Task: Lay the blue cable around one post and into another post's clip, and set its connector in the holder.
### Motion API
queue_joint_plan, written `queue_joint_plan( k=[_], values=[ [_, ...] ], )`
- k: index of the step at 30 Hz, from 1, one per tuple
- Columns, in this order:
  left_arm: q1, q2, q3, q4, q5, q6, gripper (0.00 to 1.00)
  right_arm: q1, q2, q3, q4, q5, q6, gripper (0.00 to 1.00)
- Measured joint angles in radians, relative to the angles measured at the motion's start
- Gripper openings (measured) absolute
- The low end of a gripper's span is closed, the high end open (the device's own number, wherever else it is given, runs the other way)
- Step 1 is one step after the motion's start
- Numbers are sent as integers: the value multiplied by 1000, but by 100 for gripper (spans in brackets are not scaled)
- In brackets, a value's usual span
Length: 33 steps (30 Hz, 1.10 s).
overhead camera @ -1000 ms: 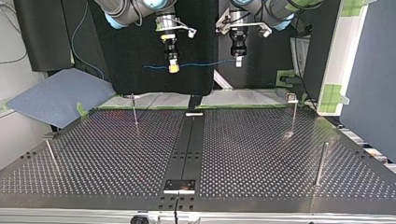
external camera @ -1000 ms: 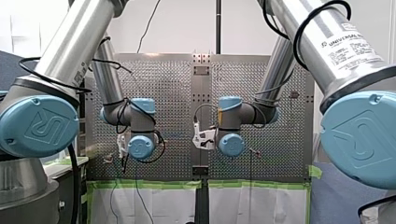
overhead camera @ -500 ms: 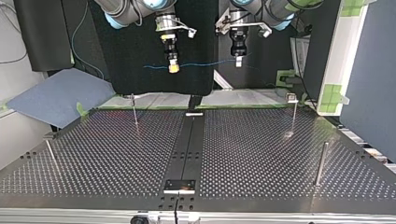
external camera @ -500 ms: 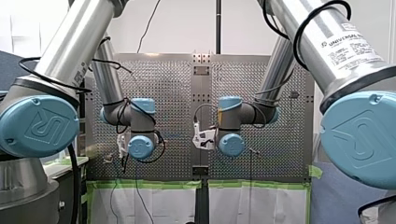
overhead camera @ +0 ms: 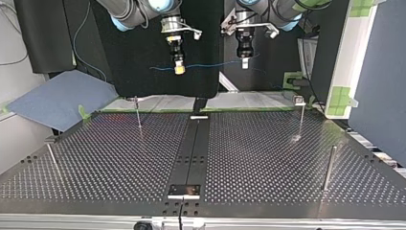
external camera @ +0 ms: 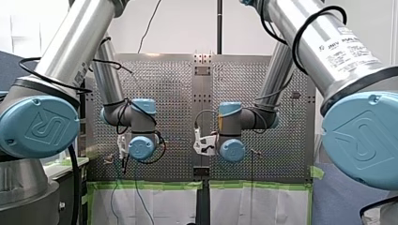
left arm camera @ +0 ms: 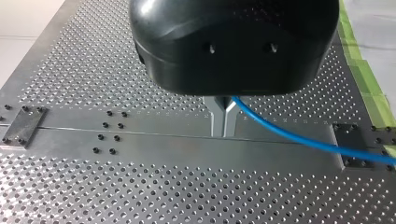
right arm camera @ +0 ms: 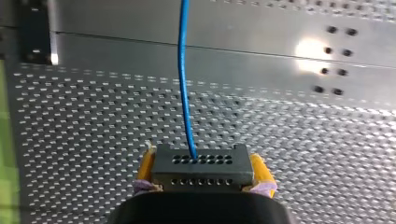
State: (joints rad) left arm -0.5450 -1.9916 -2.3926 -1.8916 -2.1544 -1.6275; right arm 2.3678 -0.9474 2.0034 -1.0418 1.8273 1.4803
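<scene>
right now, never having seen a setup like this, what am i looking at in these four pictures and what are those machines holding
Two silver-and-blue robot arms work over a perforated metal table. The front view looks from behind them. The top view faces them from across the table. Each wrist view rides on one arm, looking along its claw. On the table stand thin metal posts. My left arm's black, metal-fingered claw pinches a thin blue cable. My right arm's yellow-padded claw grips the cable's black connector block. In the top view the cable spans between both claws, above the table.
</scene>
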Motion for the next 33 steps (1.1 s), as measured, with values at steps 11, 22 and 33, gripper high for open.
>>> queue_joint_plan(
  k=[11, 22, 33],
  values=[
    [0, 0, 0, 0, 0, 0, 0, 0, 91, -1, 0, 0, 0, 2],
    [-44, -4, -11, 7, -44, 41, 0, 0, 99, -1, 0, 0, 0, 2],
    [-133, -5, -12, 8, -145, 57, 0, 0, 100, -1, 0, 0, 0, 2]
  ],
)
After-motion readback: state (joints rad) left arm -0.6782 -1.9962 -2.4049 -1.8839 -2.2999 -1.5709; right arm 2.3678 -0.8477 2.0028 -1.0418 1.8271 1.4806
